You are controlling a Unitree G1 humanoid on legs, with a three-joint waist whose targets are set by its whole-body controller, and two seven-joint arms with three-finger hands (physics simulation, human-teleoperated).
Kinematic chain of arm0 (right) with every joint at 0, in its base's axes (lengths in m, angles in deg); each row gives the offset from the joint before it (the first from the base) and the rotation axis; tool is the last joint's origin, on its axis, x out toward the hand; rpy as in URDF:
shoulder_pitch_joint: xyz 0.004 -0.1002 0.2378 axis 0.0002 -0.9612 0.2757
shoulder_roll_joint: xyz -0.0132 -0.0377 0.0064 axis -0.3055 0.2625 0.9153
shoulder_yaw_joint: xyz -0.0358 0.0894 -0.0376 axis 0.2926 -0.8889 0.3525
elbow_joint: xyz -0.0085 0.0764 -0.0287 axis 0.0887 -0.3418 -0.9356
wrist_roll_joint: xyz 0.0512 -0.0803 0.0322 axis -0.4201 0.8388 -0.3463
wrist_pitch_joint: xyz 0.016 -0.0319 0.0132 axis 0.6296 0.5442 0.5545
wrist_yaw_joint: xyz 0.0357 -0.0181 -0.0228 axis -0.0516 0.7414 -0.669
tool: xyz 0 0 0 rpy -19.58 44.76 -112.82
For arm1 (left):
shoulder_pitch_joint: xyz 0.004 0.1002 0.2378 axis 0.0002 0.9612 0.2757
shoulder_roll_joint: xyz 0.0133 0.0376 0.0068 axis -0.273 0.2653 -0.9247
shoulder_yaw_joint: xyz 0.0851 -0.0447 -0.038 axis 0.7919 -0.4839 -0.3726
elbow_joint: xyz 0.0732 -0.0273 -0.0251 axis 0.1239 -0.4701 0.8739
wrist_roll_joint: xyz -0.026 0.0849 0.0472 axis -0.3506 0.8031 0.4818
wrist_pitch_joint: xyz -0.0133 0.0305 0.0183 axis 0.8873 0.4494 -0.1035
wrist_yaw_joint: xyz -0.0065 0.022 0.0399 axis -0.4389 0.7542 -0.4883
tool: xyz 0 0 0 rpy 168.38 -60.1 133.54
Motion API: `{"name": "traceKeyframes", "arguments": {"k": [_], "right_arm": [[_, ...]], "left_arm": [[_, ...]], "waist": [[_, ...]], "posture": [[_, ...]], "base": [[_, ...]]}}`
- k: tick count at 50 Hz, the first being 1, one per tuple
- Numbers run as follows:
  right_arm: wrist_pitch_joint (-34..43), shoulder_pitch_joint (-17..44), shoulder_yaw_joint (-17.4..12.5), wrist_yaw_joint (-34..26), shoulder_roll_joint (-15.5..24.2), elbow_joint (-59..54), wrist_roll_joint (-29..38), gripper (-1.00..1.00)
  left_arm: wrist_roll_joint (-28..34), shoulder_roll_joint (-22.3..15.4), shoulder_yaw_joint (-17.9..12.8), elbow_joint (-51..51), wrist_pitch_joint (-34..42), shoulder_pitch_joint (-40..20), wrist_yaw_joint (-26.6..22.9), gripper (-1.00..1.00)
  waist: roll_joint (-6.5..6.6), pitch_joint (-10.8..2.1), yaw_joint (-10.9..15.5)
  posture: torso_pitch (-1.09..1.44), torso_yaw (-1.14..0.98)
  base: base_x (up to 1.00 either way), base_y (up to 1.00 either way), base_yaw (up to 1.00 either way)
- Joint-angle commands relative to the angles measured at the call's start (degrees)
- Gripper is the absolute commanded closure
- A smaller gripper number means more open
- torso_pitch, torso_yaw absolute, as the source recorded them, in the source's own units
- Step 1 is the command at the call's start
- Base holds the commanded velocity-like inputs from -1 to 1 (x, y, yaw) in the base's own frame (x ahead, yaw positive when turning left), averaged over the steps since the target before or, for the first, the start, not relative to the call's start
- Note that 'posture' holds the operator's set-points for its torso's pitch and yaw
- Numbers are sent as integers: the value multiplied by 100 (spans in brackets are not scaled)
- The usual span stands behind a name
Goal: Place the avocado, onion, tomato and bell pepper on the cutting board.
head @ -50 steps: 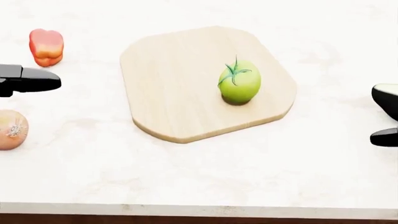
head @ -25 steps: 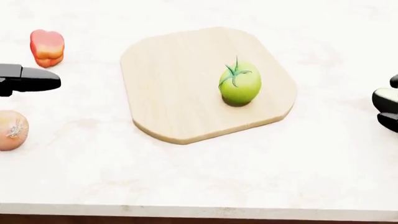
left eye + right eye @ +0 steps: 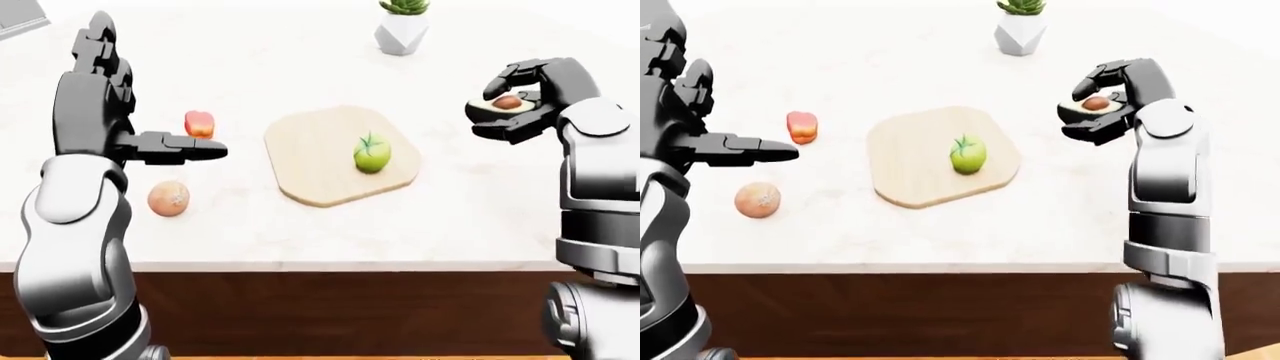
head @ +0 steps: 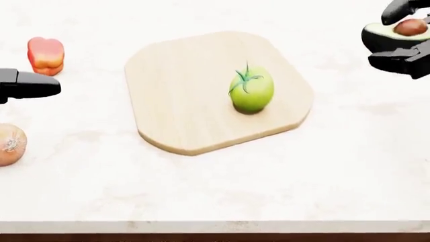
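Pale stone is covering the counter (image 3: 300, 232), and its near edge is showing at the bottom of the head view, above a dark brown front.

Nearest on the left of the head view, the onion (image 4: 10, 144) is sitting on the counter, and the picture's left edge is cutting part of it off. The left-eye view is showing it whole.

A little farther, the left hand (image 3: 150, 135) is hanging above the counter between the onion and the bell pepper (image 4: 46, 55). It is released, with one finger (image 3: 185, 148) sticking out flat toward the cutting board (image 4: 181, 91) and the others pointing up. It is touching nothing. In the head view only a black fingertip is showing.

The wooden cutting board is lying flat in the middle. The green tomato (image 4: 251, 89) is sitting on the board's right half with its stem up.

The red and orange bell pepper is resting on the counter, well apart from the board on its left.

On the right, the right hand (image 3: 1102, 109) is up in the air, off to the right of the board. Its fingers are grasping the avocado (image 3: 1092, 107), a cut half with the brown pit facing up. The fingers are hiding its lower part.

Farthest away, a white pot with a green plant (image 3: 402, 28) is standing on the counter, and the top of the picture is cutting off its leaves.
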Motion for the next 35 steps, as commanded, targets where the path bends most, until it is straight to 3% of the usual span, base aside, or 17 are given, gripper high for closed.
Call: {"name": "traceKeyframes", "arguments": {"k": [1,7,17,35], "right_arm": [[-561,548,56,135,-8,-355,92,74],[-1761,1847,342,481,-278,-2601,186,75],[-3018,3061,513,969,-583,-4964,242,74],[-3516,3311,522,1460,-1295,-5730,325,75]], "left_arm": [[-9,-81,-58,143,-149,-184,26,-100],[-27,-95,-56,227,-104,-144,22,-100],[-23,-72,-72,327,-67,-57,-1,-100],[-47,-114,-125,353,-37,-51,-31,-100]], "waist": [[5,-143,3],[74,-157,-17],[135,-165,0],[156,-153,5]], "posture": [[0,0],[0,0],[0,0],[0,0]], "base": [[0,0,0],[0,0,0],[0,0,0],[0,0,0]]}}
